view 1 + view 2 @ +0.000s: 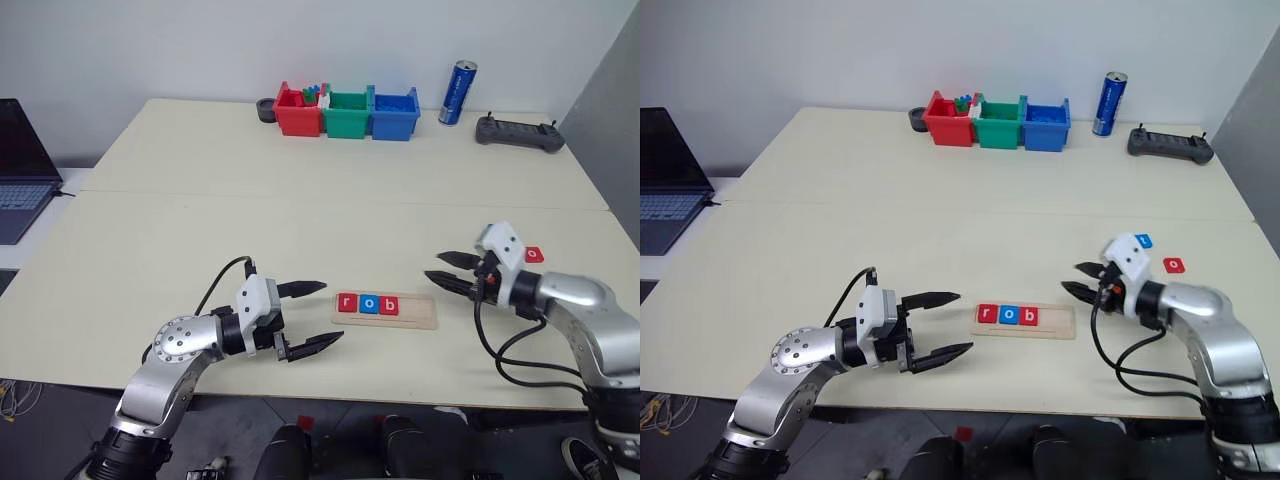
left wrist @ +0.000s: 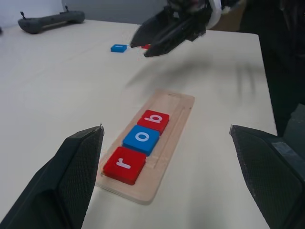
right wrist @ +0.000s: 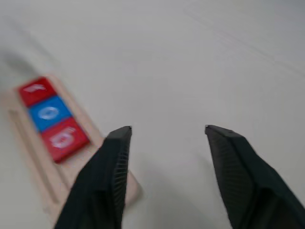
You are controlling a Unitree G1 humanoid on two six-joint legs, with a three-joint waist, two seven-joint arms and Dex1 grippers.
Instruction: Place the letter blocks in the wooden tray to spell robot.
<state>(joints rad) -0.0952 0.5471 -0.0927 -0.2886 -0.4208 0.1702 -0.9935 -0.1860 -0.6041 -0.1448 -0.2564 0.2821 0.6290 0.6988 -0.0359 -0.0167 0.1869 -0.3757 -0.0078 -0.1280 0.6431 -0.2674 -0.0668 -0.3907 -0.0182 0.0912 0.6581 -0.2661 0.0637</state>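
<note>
A pale wall (image 1: 300, 40) rises behind two cream tables (image 1: 200, 230) pushed together. A grey partition (image 1: 610, 120) stands at the right, by the far table.

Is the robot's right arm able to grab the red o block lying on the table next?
Probably yes. The right gripper is open and empty, and the red o block lies flat on bare table just beside that arm, apart from the wooden tray, with nothing on top of it.
</note>
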